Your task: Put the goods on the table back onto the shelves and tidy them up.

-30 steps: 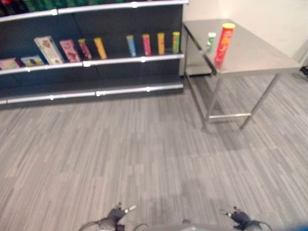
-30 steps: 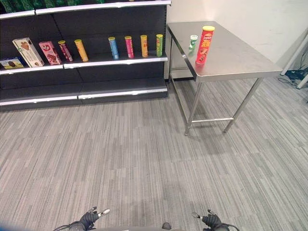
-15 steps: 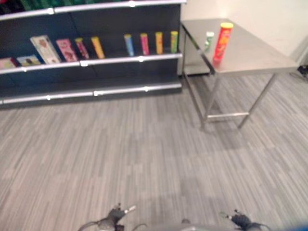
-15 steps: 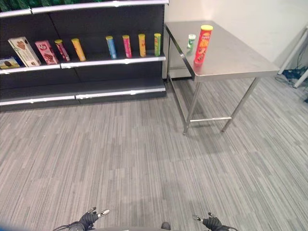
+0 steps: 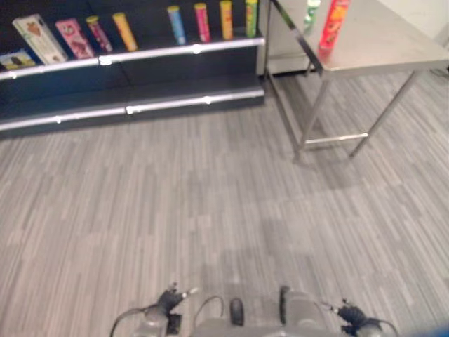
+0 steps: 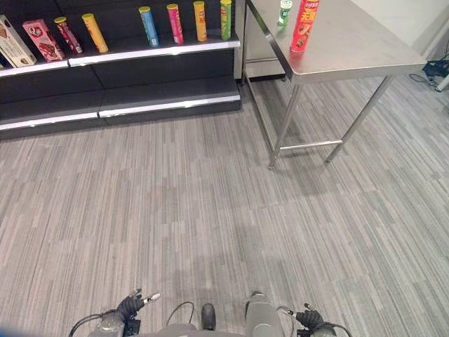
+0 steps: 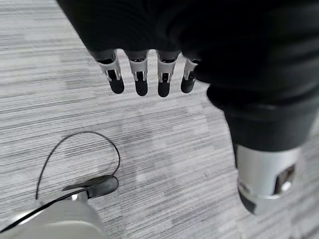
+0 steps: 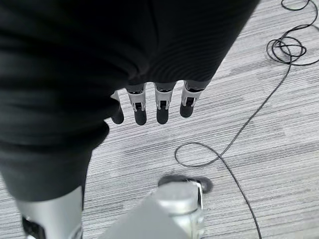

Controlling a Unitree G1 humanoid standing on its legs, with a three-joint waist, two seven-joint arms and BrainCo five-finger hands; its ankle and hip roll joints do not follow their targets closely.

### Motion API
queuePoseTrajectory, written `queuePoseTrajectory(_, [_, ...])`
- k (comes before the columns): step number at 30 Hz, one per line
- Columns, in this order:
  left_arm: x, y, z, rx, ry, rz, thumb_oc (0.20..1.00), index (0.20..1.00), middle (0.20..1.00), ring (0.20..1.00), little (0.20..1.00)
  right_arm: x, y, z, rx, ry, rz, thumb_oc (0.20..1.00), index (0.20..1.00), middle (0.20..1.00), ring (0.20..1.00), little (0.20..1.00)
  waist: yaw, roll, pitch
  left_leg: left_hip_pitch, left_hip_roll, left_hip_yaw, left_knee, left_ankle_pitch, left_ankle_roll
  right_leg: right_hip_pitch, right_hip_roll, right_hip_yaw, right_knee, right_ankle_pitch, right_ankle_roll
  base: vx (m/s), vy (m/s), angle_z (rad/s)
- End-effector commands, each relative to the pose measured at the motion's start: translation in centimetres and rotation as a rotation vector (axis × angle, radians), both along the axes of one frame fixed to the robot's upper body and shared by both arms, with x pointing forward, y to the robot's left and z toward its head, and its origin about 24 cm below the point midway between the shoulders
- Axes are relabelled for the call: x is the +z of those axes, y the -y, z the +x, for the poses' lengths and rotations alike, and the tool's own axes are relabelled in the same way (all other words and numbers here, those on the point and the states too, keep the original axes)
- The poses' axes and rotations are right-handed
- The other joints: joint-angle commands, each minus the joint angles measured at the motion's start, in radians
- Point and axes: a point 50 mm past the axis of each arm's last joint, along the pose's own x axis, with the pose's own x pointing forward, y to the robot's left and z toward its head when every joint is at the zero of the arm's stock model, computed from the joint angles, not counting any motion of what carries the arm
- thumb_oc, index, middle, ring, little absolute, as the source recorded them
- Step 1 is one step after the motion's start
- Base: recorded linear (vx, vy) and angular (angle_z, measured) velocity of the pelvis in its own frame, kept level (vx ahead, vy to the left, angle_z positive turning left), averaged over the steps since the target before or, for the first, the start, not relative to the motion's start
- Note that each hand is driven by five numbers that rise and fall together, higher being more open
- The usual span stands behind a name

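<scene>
Task not started, by the look of it. Tall red cylindrical can (image 6: 306,25) and small green container (image 6: 283,12) stand on the steel bench (image 6: 365,49), upper right. Left robot hand (image 7: 149,79) and right robot hand (image 8: 154,107): fingers straight, empty. Both items remain to be shelved on the dark shelf (image 6: 140,56), upper left.

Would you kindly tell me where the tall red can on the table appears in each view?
Left eye view: red can at the top edge, right of centre.
Right eye view: top edge too.
Wrist views: carpet beneath each hand.
Shared landmark: small green container on the steel table.
</scene>
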Motion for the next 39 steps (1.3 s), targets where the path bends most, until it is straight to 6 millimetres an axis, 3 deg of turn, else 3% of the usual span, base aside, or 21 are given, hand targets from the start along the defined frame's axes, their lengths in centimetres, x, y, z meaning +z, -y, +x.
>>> queuePoseTrajectory(1, [0.6,-1.1,0.6,0.044,0.059,0.012,1.000,1.000,1.000,1.000,1.000,0.6,1.2,0.2,-0.023,0.047,-0.028,1.000,1.000,1.000,1.000,1.000,-0.048,-0.009,-0.001,0.176,0.032,-0.156,0.053,-0.163,-0.103,-0.019,0.053,-0.040,-0.223,0.126,0.063,0.51,-0.104,0.26])
queuePoseTrajectory(6, [0.2,-0.5,0.0,0.038,0.038,-0.009,1.000,1.000,1.000,1.000,1.000,0.3,1.2,-1.2,-0.020,0.012,-0.028,1.000,1.000,1.000,1.000,1.000,-0.078,0.001,-0.021,0.300,0.076,-0.185,0.057,-0.165,-0.150,-0.053,0.082,-0.202,-0.323,0.182,0.074,0.51,-0.143,0.35])
queuePoseTrajectory(8, [0.0,-0.4,-0.5,0.020,0.009,-0.003,1.000,1.000,1.000,1.000,1.000,0.1,1.4,-2.3,-0.036,-0.018,-0.031,1.000,1.000,1.000,1.000,1.000,-0.096,0.006,-0.043,0.315,0.105,-0.196,0.117,-0.132,-0.169,-0.020,0.106,-0.192,-0.308,0.186,0.037,0.69,-0.256,0.76])
queuePoseTrajectory(10, [0.2,0.4,0.4,0.000,0.043,-0.041,1.000,1.000,1.000,1.000,1.000,0.1,1.7,-2.5,-0.062,-0.009,-0.026,1.000,1.000,1.000,1.000,1.000,-0.105,0.015,-0.050,0.189,0.122,-0.172,0.434,0.089,-0.221,0.078,0.130,-0.131,-0.286,0.160,-0.017,0.53,-0.185,0.82])
queuePoseTrajectory(11, [0.2,0.4,0.4,0.000,0.043,-0.040,1.000,1.000,1.000,1.000,1.000,0.1,1.7,-2.5,-0.062,-0.009,-0.026,1.000,1.000,1.000,1.000,1.000,-0.108,0.012,-0.052,0.186,0.118,-0.174,0.433,0.092,-0.220,0.076,0.126,-0.131,-0.286,0.161,-0.016,0.47,-0.242,0.21])
queuePoseTrajectory(12, [0.3,0.5,0.5,0.013,0.051,-0.051,1.000,1.000,1.000,1.000,1.000,0.4,2.0,-1.9,-0.087,0.017,-0.020,1.000,1.000,1.000,1.000,1.000,-0.090,-0.004,-0.041,0.053,0.114,-0.119,0.685,0.191,-0.225,0.162,0.144,-0.101,-0.317,0.125,-0.063,0.30,-0.179,-0.11])
queuePoseTrajectory(15, [0.2,0.1,0.2,0.047,0.046,-0.057,1.000,1.000,1.000,1.000,1.000,0.5,2.3,-1.4,-0.074,0.015,-0.039,1.000,1.000,1.000,1.000,1.000,-0.055,-0.037,-0.022,-0.076,0.132,-0.048,0.840,0.153,-0.182,0.238,0.134,-0.069,-0.343,0.093,-0.087,0.45,-0.253,-0.32])
queuePoseTrajectory(16, [0.2,0.3,0.1,0.065,0.047,-0.067,1.000,1.000,1.000,1.000,1.000,0.7,2.4,-0.7,-0.070,0.024,-0.044,1.000,1.000,1.000,1.000,1.000,-0.013,-0.052,-0.003,-0.183,0.117,-0.006,0.833,0.060,-0.148,0.312,0.127,-0.038,-0.353,0.062,-0.086,0.28,-0.064,-0.32])
queuePoseTrajectory(17, [0.2,0.3,0.1,0.065,0.047,-0.066,1.000,1.000,1.000,1.000,1.000,0.7,2.4,-0.7,-0.070,0.024,-0.043,1.000,1.000,1.000,1.000,1.000,-0.014,-0.055,-0.005,-0.185,0.114,-0.006,0.831,0.063,-0.147,0.309,0.125,-0.039,-0.353,0.062,-0.085,0.58,-0.057,-0.39])
queuePoseTrajectory(19, [0.1,0.5,-0.2,0.075,0.050,-0.072,1.000,1.000,1.000,1.000,1.000,0.9,2.2,0.1,-0.058,0.050,-0.043,1.000,1.000,1.000,1.000,1.000,0.025,-0.053,0.005,-0.279,0.117,0.012,0.557,0.044,-0.153,0.388,0.115,-0.012,-0.362,0.009,-0.063,0.54,0.058,-0.43])
queuePoseTrajectory(20, [0.1,0.5,-0.3,0.078,0.050,-0.070,1.000,1.000,1.000,1.000,1.000,0.9,2.1,0.3,-0.051,0.054,-0.044,1.000,1.000,1.000,1.000,1.000,0.041,-0.046,0.006,-0.287,0.122,0.007,0.407,0.058,-0.157,0.413,0.115,-0.007,-0.360,-0.012,-0.056,0.32,0.073,-0.31])
queuePoseTrajectory(21, [0.1,0.5,-0.3,0.078,0.050,-0.070,1.000,1.000,1.000,1.000,1.000,0.9,2.1,0.3,-0.051,0.054,-0.044,1.000,1.000,1.000,1.000,1.000,0.040,-0.048,0.006,-0.284,0.120,0.007,0.400,0.062,-0.157,0.412,0.113,-0.008,-0.360,-0.012,-0.056,0.52,0.149,-0.45])
queuePoseTrajectory(22, [0.0,0.5,-0.5,0.082,0.048,-0.067,1.000,1.000,1.000,1.000,1.000,1.0,2.0,0.7,-0.038,0.065,-0.049,1.000,1.000,1.000,1.000,1.000,0.069,-0.022,0.003,-0.273,0.123,-0.054,0.137,0.142,-0.180,0.469,0.126,0.004,-0.364,-0.052,-0.050,0.36,0.104,-0.48])
queuePoseTrajectory(25, [-0.1,0.4,-0.6,0.090,0.038,-0.059,1.000,1.000,1.000,1.000,1.000,1.0,1.8,1.2,-0.023,0.076,-0.054,1.000,1.000,1.000,1.000,1.000,0.090,-0.014,-0.004,-0.303,0.123,-0.122,-0.003,0.186,-0.216,0.522,0.119,0.039,-0.358,-0.091,-0.046,0.48,0.151,-0.47])
queuePoseTrajectory(27, [-0.6,0.1,-2.1,0.092,-0.016,-0.041,1.000,1.000,1.000,1.000,1.000,1.0,1.5,1.3,0.024,0.058,-0.059,1.000,1.000,1.000,1.000,1.000,0.107,0.002,-0.026,-0.311,0.145,-0.193,-0.019,0.208,-0.243,0.572,0.084,0.105,-0.330,-0.126,-0.023,0.68,0.360,-0.62])
queuePoseTrajectory(30, [-0.5,0.0,-2.0,0.114,-0.002,-0.044,1.000,1.000,1.000,1.000,1.000,0.8,0.9,1.2,0.048,0.058,-0.046,1.000,1.000,1.000,1.000,1.000,0.120,0.004,-0.042,-0.273,0.144,-0.186,0.001,0.240,-0.236,0.579,0.026,0.113,-0.291,-0.114,0.006,0.42,0.315,-1.02])
queuePoseTrajectory(32, [0.0,-1.2,-1.5,0.130,0.019,-0.018,1.000,1.000,1.000,1.000,1.000,0.8,1.1,1.2,0.028,0.057,-0.039,1.000,1.000,1.000,1.000,1.000,0.111,-0.014,-0.052,-0.225,0.116,-0.142,0.013,0.204,-0.207,0.472,-0.054,0.147,-0.104,0.032,0.052,0.31,0.295,-0.52])
queuePoseTrajectory(33, [0.0,-1.2,-1.5,0.130,0.019,-0.018,1.000,1.000,1.000,1.000,1.000,0.8,1.0,1.2,0.028,0.057,-0.039,1.000,1.000,1.000,1.000,1.000,0.113,-0.015,-0.052,-0.224,0.116,-0.139,0.013,0.204,-0.207,0.470,-0.054,0.149,-0.102,0.031,0.052,0.30,0.349,-0.35])
queuePoseTrajectory(34, [0.3,-2.1,-1.2,0.121,0.024,0.010,1.000,1.000,1.000,1.000,1.000,0.9,1.3,1.2,0.002,0.066,-0.038,1.000,1.000,1.000,1.000,1.000,0.094,-0.012,-0.046,-0.170,0.098,-0.110,-0.003,0.170,-0.172,0.390,-0.080,0.155,0.020,0.129,0.039,0.22,0.264,-0.43])
queuePoseTrajectory(35, [0.4,-2.5,-1.1,0.127,0.032,0.019,1.000,1.000,1.000,1.000,1.000,0.9,1.4,1.0,-0.019,0.068,-0.039,1.000,1.000,1.000,1.000,1.000,0.090,-0.009,-0.043,-0.150,0.097,-0.091,-0.006,0.153,-0.161,0.361,-0.100,0.128,0.057,0.158,0.027,0.22,0.263,-0.46])
queuePoseTrajectory(39, [0.9,-3.3,-0.2,0.135,0.059,0.034,1.000,1.000,1.000,1.000,1.000,0.6,2.5,-0.8,-0.123,0.023,-0.051,1.000,1.000,1.000,1.000,1.000,0.049,0.006,-0.036,-0.100,0.094,-0.050,-0.020,0.107,-0.147,0.263,-0.041,0.017,-0.039,0.065,0.018,0.16,0.147,-0.18])
